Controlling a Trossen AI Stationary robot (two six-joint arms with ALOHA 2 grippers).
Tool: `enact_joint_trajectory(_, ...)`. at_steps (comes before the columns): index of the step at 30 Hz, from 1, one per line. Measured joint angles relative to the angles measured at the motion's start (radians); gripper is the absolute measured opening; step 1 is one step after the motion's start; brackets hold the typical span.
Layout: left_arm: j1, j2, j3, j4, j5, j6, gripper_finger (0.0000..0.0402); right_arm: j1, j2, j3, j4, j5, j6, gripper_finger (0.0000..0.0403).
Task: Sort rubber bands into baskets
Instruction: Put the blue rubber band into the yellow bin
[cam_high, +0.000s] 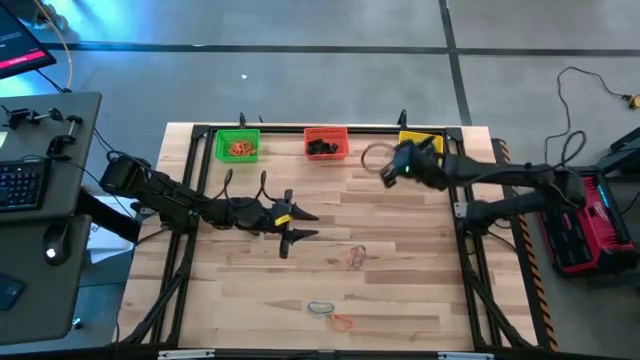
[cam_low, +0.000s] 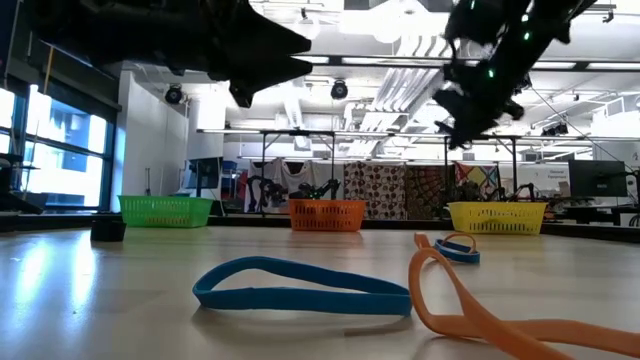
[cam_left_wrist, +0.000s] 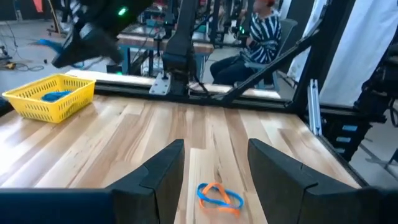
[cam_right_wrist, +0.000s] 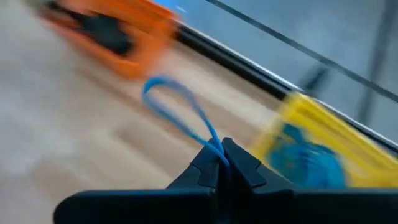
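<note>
My right gripper (cam_high: 388, 172) hovers over the far right of the table, between the red-orange basket (cam_high: 325, 142) and the yellow basket (cam_high: 421, 141), shut on a blue rubber band (cam_right_wrist: 171, 102). The yellow basket (cam_right_wrist: 311, 149) holds blue bands, the red-orange one dark bands, the green basket (cam_high: 237, 146) orange bands. My left gripper (cam_high: 308, 225) stands open over the table's middle. An orange and a blue band (cam_left_wrist: 217, 196) lie together on the wood just ahead of its fingers, untouched. My right gripper pinches one end of the blue band's loop (cam_right_wrist: 216, 148) between its two fingertips, slanting down from the table's right side. The rest of the loop (cam_high: 375, 155) sticks out ahead of the fingers, lifted clear of the table.
More loose bands lie near the table's front edge: a blue one (cam_low: 300, 285) and an orange one (cam_low: 470, 300), seen from above as a blue band (cam_high: 320, 308) and an orange band (cam_high: 342, 322). A black frame borders the table. A seated person (cam_left_wrist: 258, 37) shows beyond the table's right side.
</note>
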Motion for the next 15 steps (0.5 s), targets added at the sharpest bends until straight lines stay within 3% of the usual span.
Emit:
enact_joint_trajectory(8, 0.000, 0.000, -0.010, 0.034, 0.000, -0.002, 0.0170, -0.365, 0.034, 0.000, -0.122, -0.094, -0.105, 0.0000)
enact_joint_trajectory(15, 0.000, 0.000, -0.010, 0.034, 0.000, -0.002, 0.0170, -0.520, 0.130, 0.000, -0.126, -0.114, -0.161, 0.0000)
